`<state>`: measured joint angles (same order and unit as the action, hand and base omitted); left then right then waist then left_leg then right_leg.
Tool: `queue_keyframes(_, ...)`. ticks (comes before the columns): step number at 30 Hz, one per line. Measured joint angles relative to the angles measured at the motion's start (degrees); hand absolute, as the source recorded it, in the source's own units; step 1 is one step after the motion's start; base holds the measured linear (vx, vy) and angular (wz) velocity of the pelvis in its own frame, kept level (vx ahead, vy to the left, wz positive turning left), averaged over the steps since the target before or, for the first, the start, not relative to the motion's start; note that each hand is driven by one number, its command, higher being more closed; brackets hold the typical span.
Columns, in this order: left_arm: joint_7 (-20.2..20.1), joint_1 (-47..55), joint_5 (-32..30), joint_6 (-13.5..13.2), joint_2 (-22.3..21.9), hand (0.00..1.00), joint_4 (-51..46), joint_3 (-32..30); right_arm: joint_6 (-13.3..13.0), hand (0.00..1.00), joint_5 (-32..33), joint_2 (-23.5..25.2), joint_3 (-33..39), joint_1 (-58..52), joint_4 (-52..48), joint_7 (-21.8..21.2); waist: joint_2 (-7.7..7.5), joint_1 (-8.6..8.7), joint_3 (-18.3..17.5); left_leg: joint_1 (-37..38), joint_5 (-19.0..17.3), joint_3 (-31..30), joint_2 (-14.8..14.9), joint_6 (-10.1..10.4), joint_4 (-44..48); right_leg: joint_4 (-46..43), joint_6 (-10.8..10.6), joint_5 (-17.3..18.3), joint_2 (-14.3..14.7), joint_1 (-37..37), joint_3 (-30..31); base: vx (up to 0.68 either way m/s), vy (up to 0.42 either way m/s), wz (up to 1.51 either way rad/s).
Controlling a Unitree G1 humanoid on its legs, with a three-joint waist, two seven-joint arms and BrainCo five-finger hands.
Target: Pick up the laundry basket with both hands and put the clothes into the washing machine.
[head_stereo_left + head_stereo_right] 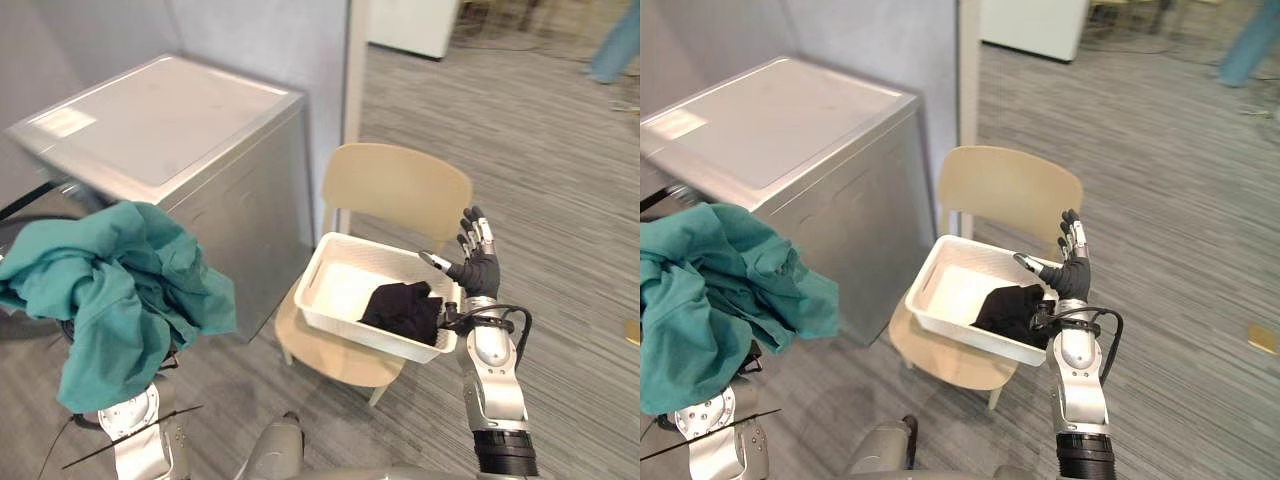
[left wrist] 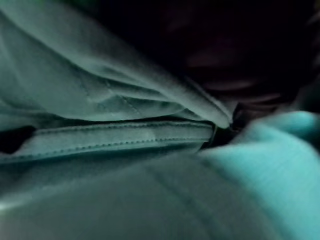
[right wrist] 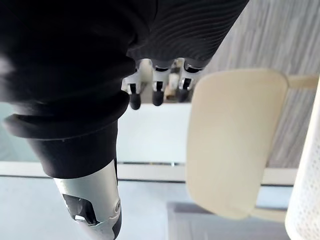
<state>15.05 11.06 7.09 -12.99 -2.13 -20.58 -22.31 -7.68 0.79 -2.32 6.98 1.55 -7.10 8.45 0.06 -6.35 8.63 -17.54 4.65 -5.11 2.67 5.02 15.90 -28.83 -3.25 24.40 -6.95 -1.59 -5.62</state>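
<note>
One right hand (image 1: 480, 268), fingers (image 1: 478, 232) spread, beside basket (image 1: 335, 243); left hand under teal cloth (image 1: 110, 290), untellable

left hand hidden under teal garment (image 1: 110, 290), person's leg (image 1: 615, 45) cropped

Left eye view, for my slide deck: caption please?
A teal garment hangs at left; open right robot hand beside the basket on a chair.
</note>
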Motion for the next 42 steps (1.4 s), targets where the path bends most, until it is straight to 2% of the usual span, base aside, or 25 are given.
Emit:
queue_keyframes(1,-0.1,0.1,0.0,0.2,-0.1,1.0,0.0,1.4,0.2,0.0,0.7,-0.7,2.0,-0.1,0.0,0.2,0.62,1.67,0.0,0.4,6.5,4.5,0.9,-3.1,-7.2,0.8,1.2,-1.2,-1.2,-0.4,-5.2,-0.3,-0.122,1.88)
queue_keyframes(2,-0.1,0.1,0.0,0.2,-0.2,1.0,-0.1,1.7,0.2,0.0,0.9,-0.7,3.3,0.1,0.0,0.3,0.74,2.34,0.0,-0.3,5.3,9.2,1.8,-3.4,-6.3,1.0,1.9,-1.7,-1.1,-0.6,-7.7,-0.28,-0.096,1.84)
queue_keyframes(3,-0.2,-0.2,0.1,0.3,0.2,1.0,0.0,2.3,0.2,0.0,0.9,-0.6,5.1,0.2,0.0,0.8,1.4,2.82,-0.1,-1.1,0.3,16.2,3.7,-4.5,-0.1,0.9,2.5,-2.1,-1.4,-0.5,-11.3,-0.26,-0.081,1.39)
queue_keyframes(6,-1.2,-0.5,0.0,0.3,1.1,1.0,2.5,4.4,0.2,0.0,0.9,-0.5,7.5,-1.1,-1.0,1.5,1.14,4.49,0.0,-0.1,-10.0,22.9,10.2,-6.9,16.6,0.9,3.0,-2.9,-3.5,1.7,-18.9,-0.2,-0.034,1.32)
queue_keyframes(10,-2.5,-1.6,0.0,1.2,1.4,1.0,6.1,9.8,0.1,0.0,0.6,-0.7,9.5,-3.3,-2.7,1.9,3.18,6.42,-1.6,5.5,-13.7,27.6,19.7,-5.4,19.8,1.1,0.7,-4.2,-5.8,3.5,-26.6,-0.1,0.141,1.13)
queue_keyframes(11,-2.8,-2.5,0.0,1.3,1.6,1.0,6.7,11.3,0.1,0.0,0.5,-0.7,10.5,-4.3,-2.8,2.4,3.63,7.06,-1.9,6.2,-13.5,30.3,20.4,-3.2,17.8,1.0,-0.2,-4.7,-7.1,4.1,-29.2,-0.03,0.359,1.77)
queue_keyframes(12,-3.6,-4.1,0.0,1.5,1.7,1.0,7.9,13.3,0.1,0.0,0.1,-0.5,12.6,-5.8,-2.9,3.0,4.09,7.9,-2.2,6.2,-14.0,31.6,18.5,1.8,13.6,0.1,-1.5,-5.3,-10.0,4.9,-33.2,0.0,0.338,1.77)
queue_keyframes(14,-3.9,-5.0,0.1,1.6,2.2,1.0,8.9,13.6,0.4,0.0,0.1,1.1,14.0,-7.4,-3.1,3.1,2.64,8.28,-2.1,5.5,-14.6,30.1,13.9,-0.4,14.2,-3.3,-3.0,-6.1,-14.8,5.6,-34.6,0.06,0.387,1.53)
queue_keyframes(15,-3.9,-5.1,0.1,1.6,2.5,1.0,10.1,13.4,0.5,0.0,-0.3,2.3,14.0,-8.6,-3.4,2.9,1.59,8.24,-2.0,5.3,-17.3,28.6,10.4,-3.5,16.3,-10.1,-1.0,-7.7,-19.2,4.8,-32.1,0.1,0.373,1.18)
queue_keyframes(16,-3.9,-5.0,0.1,1.8,2.4,1.0,10.7,13.2,0.6,0.0,-0.5,2.5,13.9,-8.7,-3.4,2.8,1.59,8.15,-1.9,5.6,-18.6,28.2,8.9,-4.6,16.9,-13.5,2.1,-9.6,-20.2,3.5,-29.3,0.15,0.539,1.07)
queue_keyframes(17,-3.9,-4.8,0.1,2.6,2.4,1.0,11.3,13.2,0.8,0.0,-0.9,3.4,13.4,-8.8,-3.3,2.6,1.55,8.22,-1.9,7.1,-20.7,26.1,6.7,-6.2,16.4,-20.1,7.1,-16.1,-20.6,-0.5,-20.3,0.12,0.387,0.69)
queue_keyframes(19,-3.9,-4.8,0.0,2.7,3.2,1.0,11.3,13.3,0.8,0.0,-0.9,5.0,13.2,-9.0,-3.4,2.4,1.76,8.8,-1.9,8.6,-21.4,23.0,5.1,-7.7,14.5,-27.1,0.1,-13.4,-16.2,-5.4,-10.3,0.16,0.294,0.91)
queue_keyframes(20,-3.9,-5.1,0.0,2.7,4.1,1.0,11.3,13.9,0.7,0.0,-0.9,6.0,13.1,-10.2,-4.1,2.3,1.12,9.12,-2.1,10.2,-20.9,20.8,3.4,-8.6,11.7,-29.2,-0.8,-10.9,-12.1,-8.4,-7.8,0.27,0.271,1.31)
queue_keyframes(24,-5.0,-6.9,0.0,2.7,5.8,1.0,11.3,19.6,0.1,0.0,-0.1,6.0,12.1,-15.3,-10.7,1.3,-0.11,10.4,-2.0,14.4,-19.4,13.3,-0.7,-9.1,7.6,-18.8,0.3,-7.3,-3.8,-15.6,-6.7,0.3,0.135,1.31)
queue_keyframes(26,-5.2,-8.8,0.0,2.7,5.8,1.0,11.2,22.2,-1.0,0.0,1.1,5.9,11.5,-16.0,-13.1,1.4,-0.07,10.39,-2.0,15.4,-19.9,11.7,-0.7,-8.4,8.1,-7.4,0.5,-7.8,-3.3,-17.9,-7.4,0.35,0.061,0.96)
queue_keyframes(28,-5.2,-10.2,0.0,2.7,5.8,1.0,10.9,22.2,-1.3,0.0,1.4,5.8,8.5,-15.3,-13.6,1.4,-0.86,10.2,-2.1,17.8,-21.7,13.1,0.2,-5.5,7.5,6.6,3.1,-13.3,-4.4,-18.4,-13.9,0.36,-0.002,0.56)
queue_keyframes(30,-5.1,-9.1,-0.1,2.7,6.3,1.0,10.8,21.5,-1.4,0.0,1.7,5.6,6.6,-15.2,-13.7,1.3,-2.01,9.44,-2.8,21.9,-24.0,13.7,0.5,-3.1,5.1,8.1,4.7,-14.9,-4.9,-17.4,-17.0,0.42,-0.128,0.15)
queue_keyframes(31,-5.5,-8.1,-0.1,2.7,5.9,1.0,10.7,21.7,-1.4,0.0,2.1,4.5,6.2,-15.3,-13.7,1.1,-0.84,9.68,-3.0,25.7,-25.6,15.3,2.6,-1.3,4.4,5.4,5.1,-15.6,-3.9,-16.1,-16.5,0.64,-0.223,0.4)
queue_keyframes(33,-6.6,-7.7,-0.4,2.7,4.9,1.0,10.6,21.9,-1.4,0.0,2.9,3.0,6.4,-15.1,-14.1,0.4,-0.13,11.26,-3.1,22.6,-26.1,15.5,5.9,0.2,17.2,3.7,4.0,-17.0,-2.4,-14.2,-17.5,0.54,-0.231,0.47)
queue_keyframes(34,-7.0,-7.0,-0.2,2.7,3.2,1.0,10.6,21.9,-1.4,0.0,3.3,1.6,6.2,-15.1,-14.1,0.3,2.3,10.96,-2.9,17.1,-22.1,15.7,10.8,2.2,31.5,3.2,4.5,-17.4,0.3,-12.4,-17.6,0.45,-0.226,-0.26)
queue_keyframes(35,-7.3,-6.2,0.0,2.7,1.7,1.0,10.5,21.6,-1.4,0.0,3.9,0.8,5.9,-14.8,-14.5,0.3,4.32,9.69,-3.0,12.6,-13.4,15.4,15.0,1.3,42.1,3.5,5.9,-16.7,3.8,-10.8,-15.4,0.48,-0.192,-0.81)
queue_keyframes(36,-7.3,-5.7,0.0,2.7,1.4,1.0,10.5,21.7,-1.4,0.0,4.6,0.9,5.4,-14.8,-15.3,0.3,4.95,8.93,-3.0,9.9,-9.1,14.8,17.1,2.0,48.1,4.2,7.4,-16.2,5.5,-9.5,-13.8,0.53,-0.056,-1.05)
queue_keyframes(37,-7.3,-5.6,0.0,2.8,1.5,1.0,10.5,21.8,-1.4,0.0,5.2,1.0,5.2,-14.9,-15.7,0.4,5.25,8.67,-3.2,8.4,-9.4,14.6,18.0,1.8,50.7,4.8,8.3,-16.1,6.5,-8.8,-12.9,0.54,-0.037,-1.06)
queue_keyframes(39,-7.5,-5.4,0.0,2.8,2.3,1.0,10.5,21.6,-1.5,0.0,6.0,2.6,3.7,-14.8,-15.9,0.2,3.66,8.55,-2.8,6.1,-13.1,17.6,19.5,-2.4,51.6,8.7,8.5,-16.2,8.7,-4.3,-6.9,0.56,-0.037,-1.17)
queue_keyframes(42,-8.0,-3.8,0.1,3.0,2.5,1.0,10.5,19.4,-2.4,0.0,6.6,3.1,0.4,-14.0,-14.3,-0.1,2.27,8.45,-2.2,6.0,-18.3,18.2,19.1,-3.2,40.5,12.5,8.2,-16.5,10.4,0.9,1.4,0.48,0.077,-1.6)
